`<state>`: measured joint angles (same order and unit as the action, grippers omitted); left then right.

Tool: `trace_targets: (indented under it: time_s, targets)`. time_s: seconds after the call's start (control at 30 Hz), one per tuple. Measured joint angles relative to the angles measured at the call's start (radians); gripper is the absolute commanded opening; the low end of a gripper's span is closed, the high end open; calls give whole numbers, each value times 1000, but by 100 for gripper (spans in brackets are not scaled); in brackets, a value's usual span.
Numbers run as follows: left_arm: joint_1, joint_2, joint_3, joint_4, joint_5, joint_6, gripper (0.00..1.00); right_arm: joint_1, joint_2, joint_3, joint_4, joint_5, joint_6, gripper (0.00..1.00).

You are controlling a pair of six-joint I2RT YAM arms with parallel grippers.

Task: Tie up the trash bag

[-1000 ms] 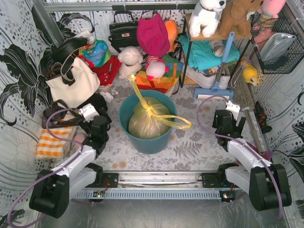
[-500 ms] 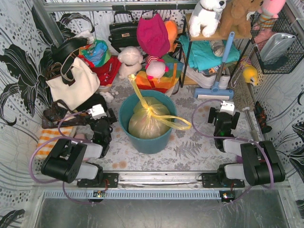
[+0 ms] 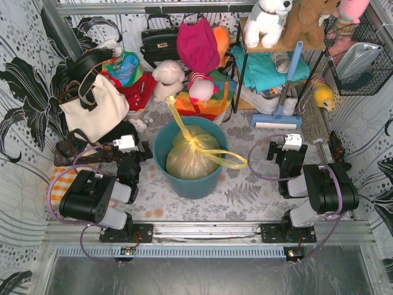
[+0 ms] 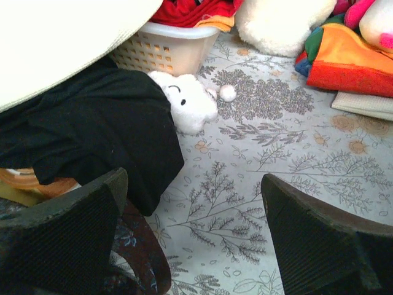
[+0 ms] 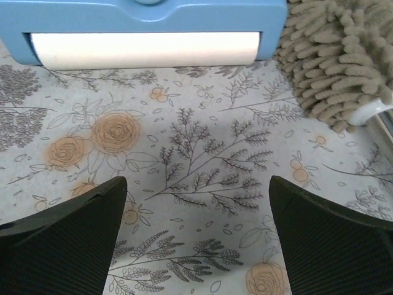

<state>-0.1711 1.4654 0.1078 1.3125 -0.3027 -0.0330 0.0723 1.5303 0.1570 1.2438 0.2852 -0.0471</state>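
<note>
We are viewing the scene from above and from both wrists. The left pincer (image 4: 193,230) is standing with its jaws wide apart and is gripping nothing; ahead of it a black cloth (image 4: 92,135) and a small white plush toy (image 4: 187,101) are lying on the floral cover (image 4: 276,141). The right pincer (image 5: 196,233) is likewise gaping and empty, and ahead of it a blue mop head (image 5: 153,24) and a shaggy grey pad (image 5: 331,55) are lying. The trash bag (image 3: 184,161) is sitting inside the teal bin (image 3: 190,184), between the two pincers: to the right of the left one and to the left of the right one, apart from both. Its neck is appearing gathered into a knot (image 3: 195,144), with one yellow tail (image 3: 177,120) rising away from the pincers and another (image 3: 230,161) drooping over the rim toward the right pincer. We are judging the tying to be done, or nearly so. We are flagging these hazards: a pull on either tail could loosen the knot if it is only a single hitch; the thin film could tear under a hard pinch; a sideways tug could tip the bin; and the left pincer, being so near the cloth, could snag it when reaching.
</note>
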Motion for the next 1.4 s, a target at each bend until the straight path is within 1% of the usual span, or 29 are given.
trace_targets:
  time_s: [0.13, 0.33, 1.4]
  targets:
    - [10, 0, 22, -11, 8, -7, 98, -28, 7, 18, -1, -69, 1, 97]
    - [11, 0, 29, -30, 8, -18, 98, -39, 7, 24, 7, -110, 1, 97]
    - [17, 0, 39, -45, 8, -22, 98, -39, 7, 24, 23, -113, 1, 97]
